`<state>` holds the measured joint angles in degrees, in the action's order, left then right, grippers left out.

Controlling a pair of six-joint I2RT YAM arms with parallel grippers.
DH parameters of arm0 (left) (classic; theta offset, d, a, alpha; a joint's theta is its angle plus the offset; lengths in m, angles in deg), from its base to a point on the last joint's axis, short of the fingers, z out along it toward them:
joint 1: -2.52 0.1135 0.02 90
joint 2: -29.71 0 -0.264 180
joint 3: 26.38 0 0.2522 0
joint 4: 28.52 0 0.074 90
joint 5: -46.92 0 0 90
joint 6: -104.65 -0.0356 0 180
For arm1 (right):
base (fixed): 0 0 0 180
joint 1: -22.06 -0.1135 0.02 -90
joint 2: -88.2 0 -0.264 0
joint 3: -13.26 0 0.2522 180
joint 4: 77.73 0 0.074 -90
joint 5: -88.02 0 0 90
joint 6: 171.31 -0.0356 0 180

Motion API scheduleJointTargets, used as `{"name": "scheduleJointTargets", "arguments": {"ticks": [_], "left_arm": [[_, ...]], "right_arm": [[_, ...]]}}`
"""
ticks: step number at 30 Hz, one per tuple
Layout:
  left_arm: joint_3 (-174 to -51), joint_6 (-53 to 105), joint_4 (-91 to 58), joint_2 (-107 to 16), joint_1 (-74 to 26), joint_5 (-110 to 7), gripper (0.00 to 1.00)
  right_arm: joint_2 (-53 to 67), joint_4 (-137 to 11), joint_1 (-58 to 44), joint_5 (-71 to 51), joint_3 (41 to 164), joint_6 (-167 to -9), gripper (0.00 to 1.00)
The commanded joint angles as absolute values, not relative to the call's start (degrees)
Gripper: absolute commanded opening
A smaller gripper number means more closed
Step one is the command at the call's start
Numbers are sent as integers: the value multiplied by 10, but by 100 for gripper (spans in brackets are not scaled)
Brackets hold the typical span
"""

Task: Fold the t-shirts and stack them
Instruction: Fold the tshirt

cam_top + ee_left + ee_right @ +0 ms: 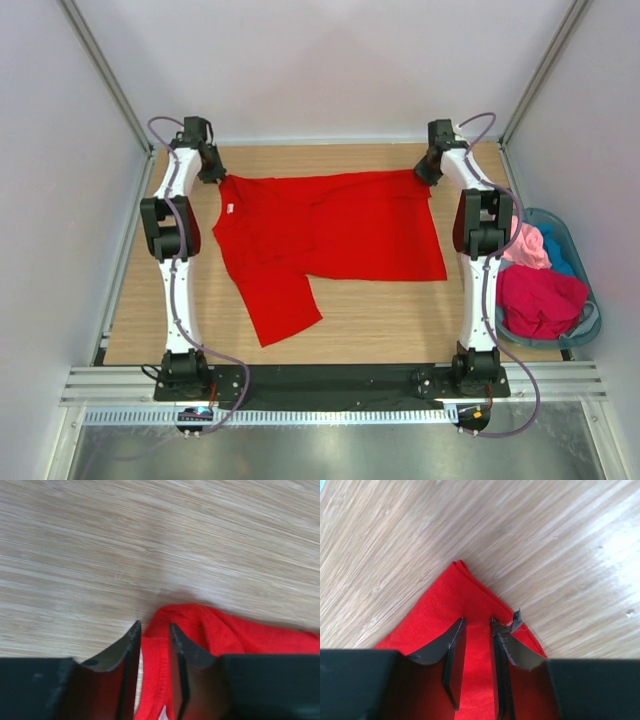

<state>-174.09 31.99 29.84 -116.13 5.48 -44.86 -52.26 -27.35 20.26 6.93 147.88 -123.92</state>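
Progress: a fold is evident and nothing is stacked. The red shirt (330,225) lies with its far side folded in on the worktop (390,320), and the other shirts (540,295) wait in the basket (570,228). The left claw (155,626) is partly open at its far-left corner. The right claw (477,621) is partly open at its far-right corner.

- A light wooden table (380,320) with fine straight grain; the wrist views show its bare surface close up (150,540) (560,540).
- A translucent blue-grey plastic basket (572,232) stands at the table's right edge.
- Pale plain walls (330,60) enclose the back and both sides.
- Slanted aluminium posts (100,70) rise at the back corners.
- A black base plate (330,378) spans the near edge.
- A white slotted strip (330,415) runs just below it.
- A brushed metal sheet (330,455) lies nearest the camera.
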Motion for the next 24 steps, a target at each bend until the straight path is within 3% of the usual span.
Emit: {"name": "scheduleJointTargets", "arguments": {"ticks": [1,5,24], "left_arm": [[-1727,333,264,-1086,56,-500,31],[-1716,347,258,-1067,48,-535,38],[-1736,389,330,-1135,32,-522,37]], "right_arm": [[-518,-290,203,39,1478,-1194,33],[-507,-305,202,17,1484,-1172,34],[-513,-315,203,-1,1473,-1181,34]]}}
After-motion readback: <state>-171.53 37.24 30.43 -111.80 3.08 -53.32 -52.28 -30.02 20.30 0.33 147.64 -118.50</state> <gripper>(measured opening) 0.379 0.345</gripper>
